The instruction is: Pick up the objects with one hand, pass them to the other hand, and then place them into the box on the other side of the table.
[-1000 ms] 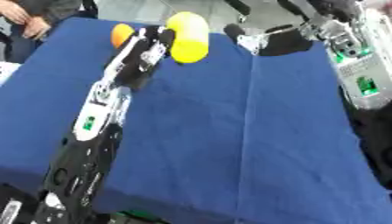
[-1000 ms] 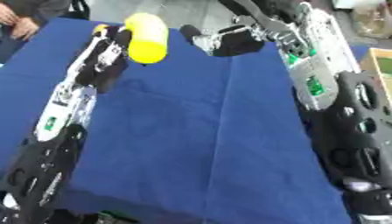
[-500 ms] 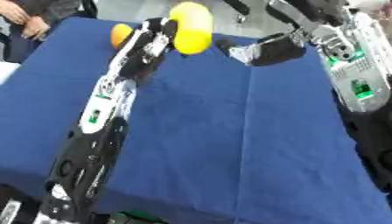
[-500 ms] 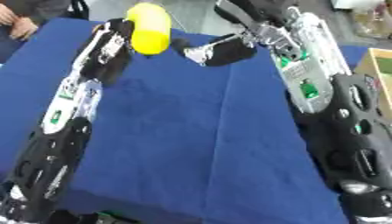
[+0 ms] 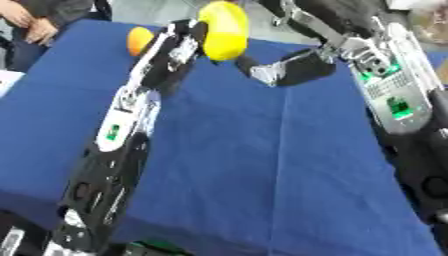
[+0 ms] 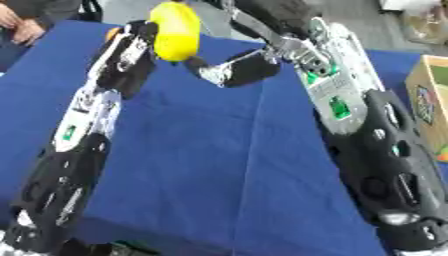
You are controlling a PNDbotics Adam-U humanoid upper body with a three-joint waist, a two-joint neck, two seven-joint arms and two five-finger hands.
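An orange fruit (image 5: 138,40) lay on the blue tablecloth (image 5: 262,150) at the far left. The left hand (image 5: 186,39) held a yellow lemon-shaped object (image 5: 224,31) raised above the far end, its fingers curled around it. Just right, the right hand (image 5: 282,71) reached towards it, fingers relaxed and holding nothing. A wooden box (image 6: 429,107) stood at the right edge.

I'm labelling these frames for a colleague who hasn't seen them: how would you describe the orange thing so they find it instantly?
Start at the blue table and follow the robot's left arm to its left hand at the far end. The small orange object lies on the cloth just left of that hand. It is smaller and darker than the yellow object held by the hand.
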